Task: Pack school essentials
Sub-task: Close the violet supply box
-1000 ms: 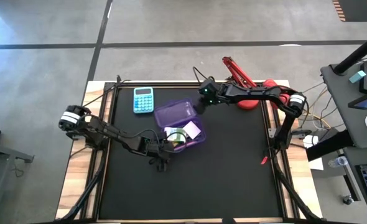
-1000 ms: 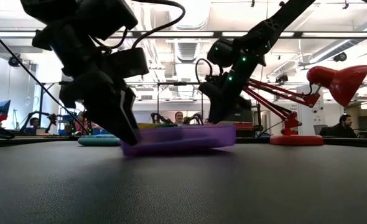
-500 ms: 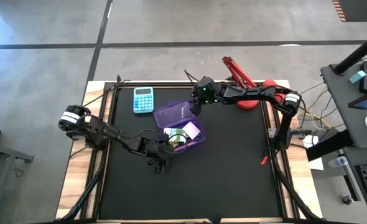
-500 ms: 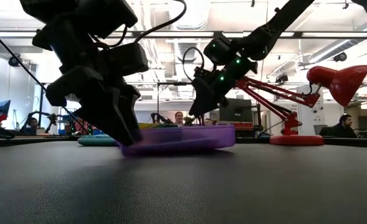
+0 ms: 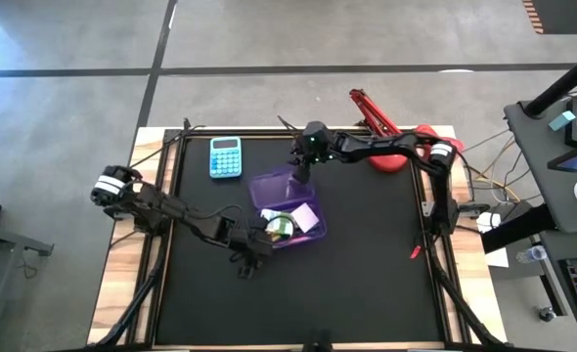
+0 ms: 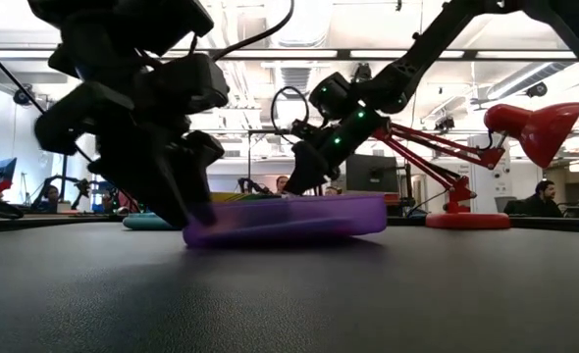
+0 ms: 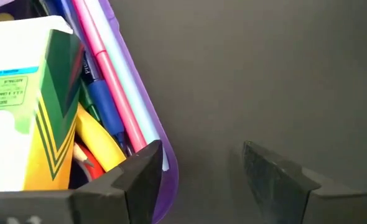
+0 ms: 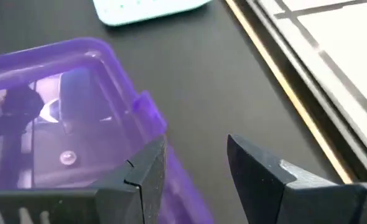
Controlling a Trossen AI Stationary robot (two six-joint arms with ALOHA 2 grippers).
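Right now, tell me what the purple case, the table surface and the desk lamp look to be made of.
Purple case: translucent, glossy plastic by the look; the pens inside show through its wall.
Table surface: a black matte mat, finely textured, possibly rubber or vinyl; wooden edge strips show pale grain.
Desk lamp: red, glossy shade, painted metal or plastic; I cannot tell which.

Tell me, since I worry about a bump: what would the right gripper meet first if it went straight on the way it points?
Probably the purple lid. The right gripper stands open at its corner, one finger over the lid's edge, bare mat beyond the other. Farther along lies the calculator, though depth is hard to judge.
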